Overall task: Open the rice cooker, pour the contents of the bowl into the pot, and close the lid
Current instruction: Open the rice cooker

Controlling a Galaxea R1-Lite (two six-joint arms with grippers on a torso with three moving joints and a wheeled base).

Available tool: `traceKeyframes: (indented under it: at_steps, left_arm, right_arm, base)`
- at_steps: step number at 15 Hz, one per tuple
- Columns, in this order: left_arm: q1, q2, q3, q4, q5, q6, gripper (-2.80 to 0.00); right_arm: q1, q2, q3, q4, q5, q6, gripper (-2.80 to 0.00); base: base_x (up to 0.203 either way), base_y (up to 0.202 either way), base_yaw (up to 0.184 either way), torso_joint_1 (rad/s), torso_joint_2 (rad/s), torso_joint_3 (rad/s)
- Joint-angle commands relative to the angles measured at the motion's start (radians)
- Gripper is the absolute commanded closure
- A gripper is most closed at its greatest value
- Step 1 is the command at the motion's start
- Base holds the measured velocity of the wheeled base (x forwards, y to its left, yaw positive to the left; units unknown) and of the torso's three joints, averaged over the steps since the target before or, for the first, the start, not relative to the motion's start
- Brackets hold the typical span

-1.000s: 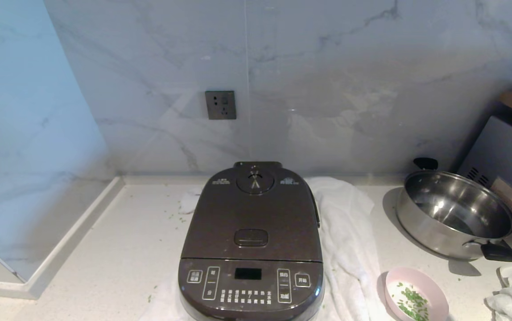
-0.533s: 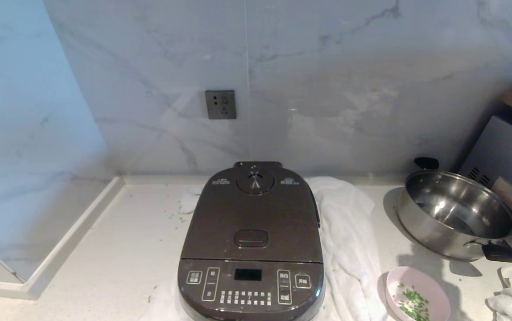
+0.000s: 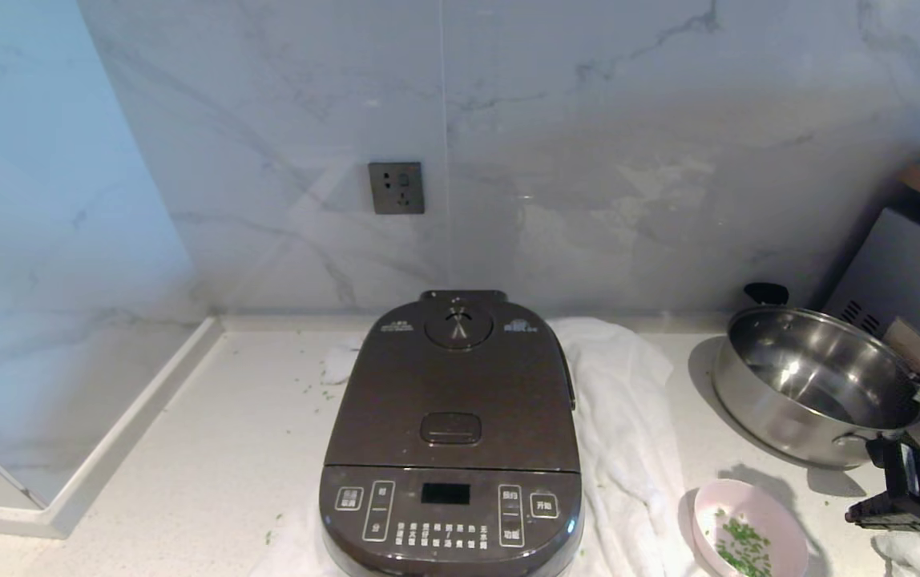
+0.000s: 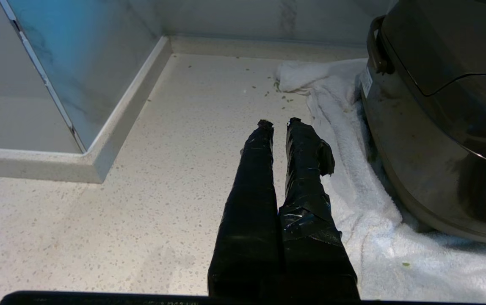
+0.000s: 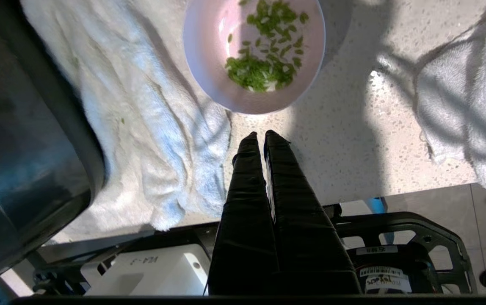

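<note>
In the head view, the large dark-brown rounded-square rice cooker (image 3: 453, 437) sits at the front middle of the speckled cream counter (image 3: 211, 449) on a rumpled white towel (image 3: 624, 425), its hinged dark-brown lid (image 3: 453, 385) down. The small pale-pink shallow bowl (image 3: 748, 530) with chopped green contents (image 3: 740, 543) stands by the counter's front edge, right of the cooker, and the shiny steel pan with black handles (image 3: 817, 385) stands behind it toward the right rear. The right arm's black body now shows at the right edge, just right of the bowl, where a second ago only the counter and a white cloth showed; cooker, bowl and pan have kept their places. In the left wrist view, the left end effector (image 4: 277, 123), black-taped fingers nearly together and holding nothing, hangs over bare counter beside the cooker's left flank. In the right wrist view, the right end effector (image 5: 259, 134), fingers pressed together and empty, points at the bowl's rim, near but apart.
</note>
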Motion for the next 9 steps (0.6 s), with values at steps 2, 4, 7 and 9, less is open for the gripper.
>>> traceKeyframes:
  at_steps: [2,4,7,9]
  left_arm:
    - [0.000,0.000,0.002,0.000,0.000,-0.001,0.00]
    - [0.000,0.000,0.002,0.000,-0.001,-0.001,0.00]
    - [0.000,0.000,0.002,0.000,-0.001,-0.001,0.00]
    - [0.000,0.001,0.002,0.000,-0.001,-0.001,0.00]
  right_arm:
    - [0.002,0.106,0.093,-0.143,-0.045,-0.006,0.00]
    - [0.002,0.165,0.143,-0.249,-0.096,-0.024,0.00]
    - [0.002,0.205,0.140,-0.260,-0.102,-0.032,0.00]
    - [0.002,0.235,0.149,-0.261,-0.095,-0.067,0.00]
  base:
    - [0.000,0.000,0.000,0.000,0.00,0.000]
    - [0.000,0.000,0.000,0.000,0.00,0.000]
    - [0.000,0.000,0.000,0.000,0.00,0.000]
    - [0.000,0.000,0.000,0.000,0.00,0.000]
